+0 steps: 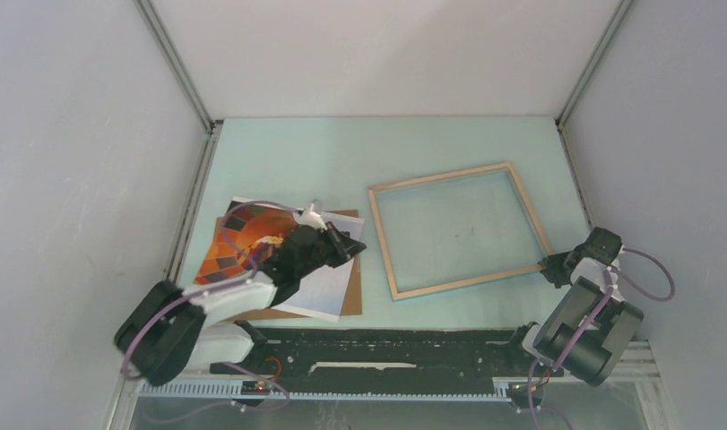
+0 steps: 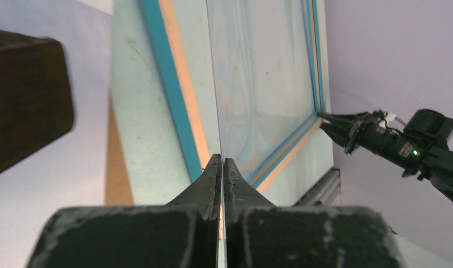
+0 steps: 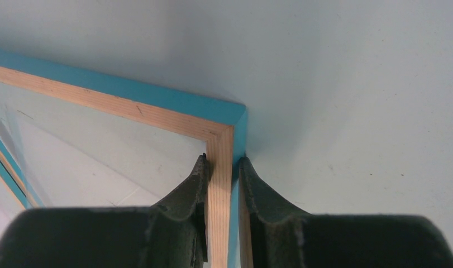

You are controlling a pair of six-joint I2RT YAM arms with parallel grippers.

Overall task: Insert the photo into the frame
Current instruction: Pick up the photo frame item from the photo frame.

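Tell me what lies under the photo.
A plain brown backing board lies under the photo, showing along its right and far edges. The rest is hidden by the photo and the left arm.

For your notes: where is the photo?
Top view: the photo lies left of the frame, on the brown board.

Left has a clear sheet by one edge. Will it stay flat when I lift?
Probably floppy: this is a thin clear sheet pinched edge-on in the left gripper, so its free end will likely sag. The photo looks glossy, so it may slide across the backing board.
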